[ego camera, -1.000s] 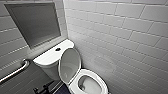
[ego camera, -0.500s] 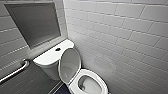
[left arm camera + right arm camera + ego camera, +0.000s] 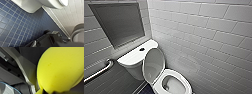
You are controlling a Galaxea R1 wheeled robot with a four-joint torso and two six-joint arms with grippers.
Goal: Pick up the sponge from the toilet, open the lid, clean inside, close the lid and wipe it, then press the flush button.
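The white toilet (image 3: 182, 75) stands in the corner with its bowl open to view. Its oval lid (image 3: 154, 63) is raised and leans back against the tank (image 3: 134, 57). A dark round flush button (image 3: 142, 49) sits in the tank top. The bright yellow sponge (image 3: 60, 69) looms large in the right wrist view, pinched at one end where my right gripper (image 3: 43, 91) is shut on it. The left wrist view looks along the toilet's white base (image 3: 31, 5) from low down near the floor, and the left gripper is open and holds nothing.
White wall tiles (image 3: 204, 32) close in tightly on the toilet's right side. A metal grab bar (image 3: 99, 71) runs along the left wall under a grey recessed panel (image 3: 117, 21). Dark blue floor tiles (image 3: 18, 25) lie around the base.
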